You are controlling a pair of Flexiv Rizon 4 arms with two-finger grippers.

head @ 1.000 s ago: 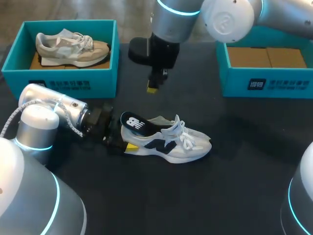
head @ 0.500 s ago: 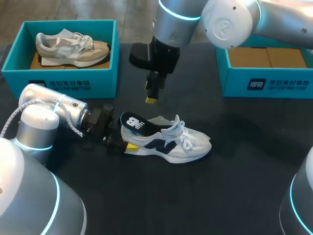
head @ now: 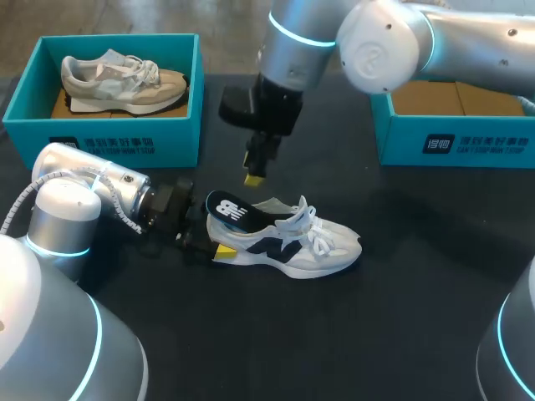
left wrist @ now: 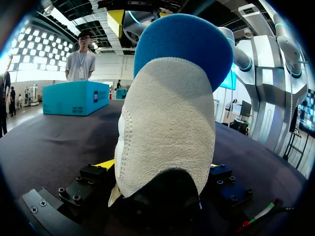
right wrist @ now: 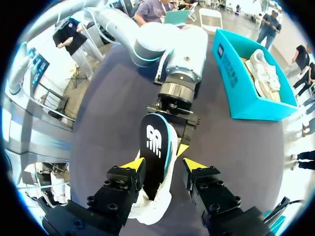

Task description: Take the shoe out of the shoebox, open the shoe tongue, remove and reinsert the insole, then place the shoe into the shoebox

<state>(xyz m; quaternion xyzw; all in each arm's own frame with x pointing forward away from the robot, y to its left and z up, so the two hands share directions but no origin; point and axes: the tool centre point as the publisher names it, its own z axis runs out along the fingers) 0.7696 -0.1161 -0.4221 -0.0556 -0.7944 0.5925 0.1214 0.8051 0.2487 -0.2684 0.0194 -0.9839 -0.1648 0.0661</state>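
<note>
While two shoeboxes (head: pixel 117 138) stand, one white shoe (head: pixel 292 242) lies outside them.

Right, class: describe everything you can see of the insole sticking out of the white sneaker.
The insole is black on top with a white logo and a blue edge, foam-like by its look. It rises tilted from the heel opening of the white sneaker, its front end hidden inside. Only the sneaker touches it; the right gripper hovers open above.
</note>
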